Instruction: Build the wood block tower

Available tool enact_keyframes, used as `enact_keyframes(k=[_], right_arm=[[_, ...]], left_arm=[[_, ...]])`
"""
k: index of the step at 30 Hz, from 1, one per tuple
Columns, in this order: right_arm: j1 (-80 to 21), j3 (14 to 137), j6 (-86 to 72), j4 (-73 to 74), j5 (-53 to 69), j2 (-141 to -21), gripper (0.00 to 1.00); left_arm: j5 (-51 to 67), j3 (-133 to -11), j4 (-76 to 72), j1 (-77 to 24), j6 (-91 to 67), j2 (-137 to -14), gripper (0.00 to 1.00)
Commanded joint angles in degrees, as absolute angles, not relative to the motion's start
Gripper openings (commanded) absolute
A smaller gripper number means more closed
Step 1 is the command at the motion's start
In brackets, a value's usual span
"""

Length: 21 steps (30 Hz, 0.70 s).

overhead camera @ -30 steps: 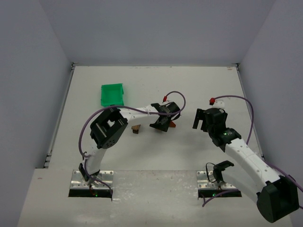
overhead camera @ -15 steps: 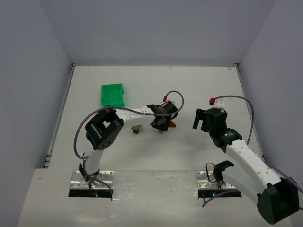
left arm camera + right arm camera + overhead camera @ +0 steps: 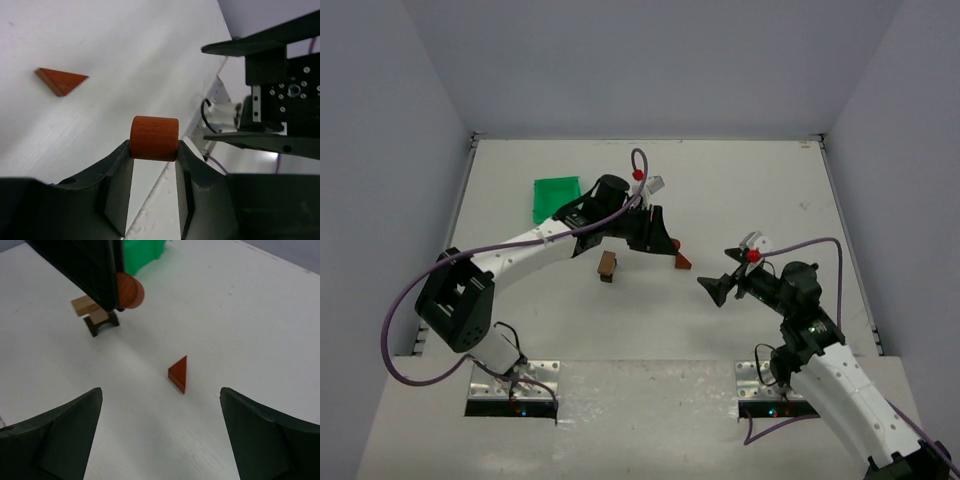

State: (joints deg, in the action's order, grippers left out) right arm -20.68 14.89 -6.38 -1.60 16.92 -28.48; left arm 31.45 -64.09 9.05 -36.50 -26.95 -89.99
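My left gripper [image 3: 154, 148] is shut on a small reddish-brown cylinder [image 3: 154, 138] and holds it above the table; the cylinder also shows in the right wrist view [image 3: 130, 291]. A reddish-brown triangular wedge [image 3: 682, 262] lies flat on the table just right of the left gripper [image 3: 658, 238], seen also in both wrist views [image 3: 61, 80] [image 3: 179, 374]. A small stack [image 3: 608, 267], a tan block on a dark arch piece [image 3: 95, 315], stands to the left of the wedge. My right gripper [image 3: 160, 440] is open and empty, well above the table, facing the wedge from the right [image 3: 720, 288].
A green plastic bin [image 3: 557, 198] sits at the back left, behind the stack, and shows in the right wrist view [image 3: 142, 252]. The right arm's fingers [image 3: 260, 47] appear at the right of the left wrist view. White walls enclose the table.
My left arm has stretched out and its gripper has risen from beside the wedge with the cylinder in it. My right gripper has risen and turned towards the wedge.
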Motion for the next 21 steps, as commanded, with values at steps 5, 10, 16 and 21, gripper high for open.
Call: enact_keyframes(k=[5,10,16,21], right_arm=[[-20.56,13.53,9.75,-13.66,53.42,-25.06,0.95],[-20.65,18.2,14.27,-11.51,55.63,-34.25,0.88],[-23.72,23.14,17.9,-11.25,56.06,-42.32,0.84],[-27.96,24.93,19.31,-12.3,53.92,-44.25,0.74]], left_arm=[[51.23,-55.97,1.92,-37.44,-29.04,-82.23,0.0],[53.8,-54.37,1.0,-37.47,-30.73,-82.71,0.0],[55.37,-53.46,1.28,-37.53,-30.14,-82.64,0.0],[55.28,-53.52,2.1,-37.53,-29.7,-82.53,0.01]])
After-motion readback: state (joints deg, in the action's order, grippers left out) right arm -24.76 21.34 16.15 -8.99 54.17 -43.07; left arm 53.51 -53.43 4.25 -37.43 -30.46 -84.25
